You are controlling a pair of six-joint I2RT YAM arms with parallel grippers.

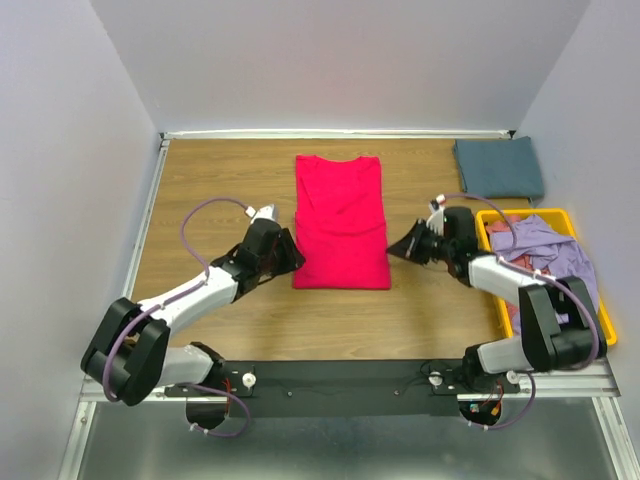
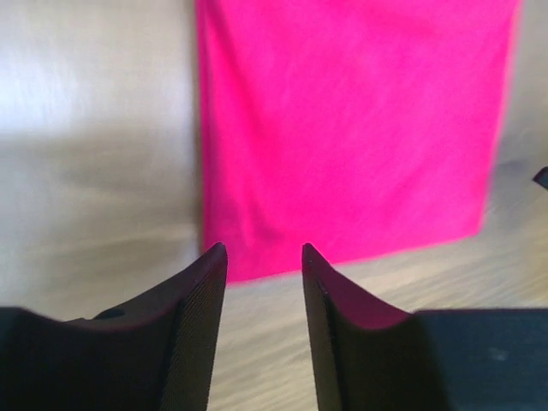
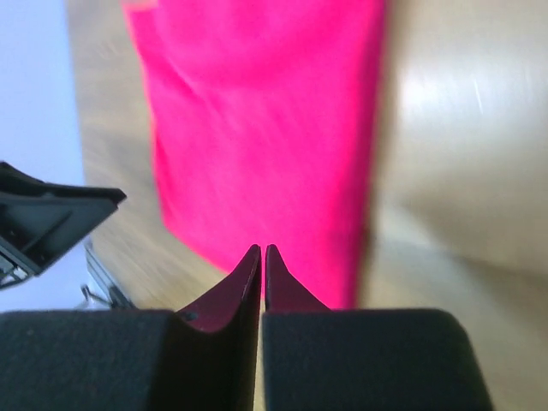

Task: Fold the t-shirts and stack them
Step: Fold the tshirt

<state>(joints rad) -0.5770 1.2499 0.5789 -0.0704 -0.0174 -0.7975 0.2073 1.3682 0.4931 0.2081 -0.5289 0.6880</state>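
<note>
Left jaws are standing partly spread, right jaws are pressing together, both holding nothing; pink shirt [image 2: 351,128] is lying just ahead of each.

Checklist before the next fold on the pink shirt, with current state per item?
1. Crimson-pink t-shirt flat, sleeves folded in: ok.
2. Left gripper open, empty, at the shirt's near-left corner: ok.
3. Right gripper open for a grasp: not ok, shut and empty.
4. Clearance between grippers and table: ok, both above it, by how much cannot tell.
5. Blue-grey shirt folded at far right, out of the way: ok.
6. Yellow bin emptied: not ok, lavender shirt inside.
</note>
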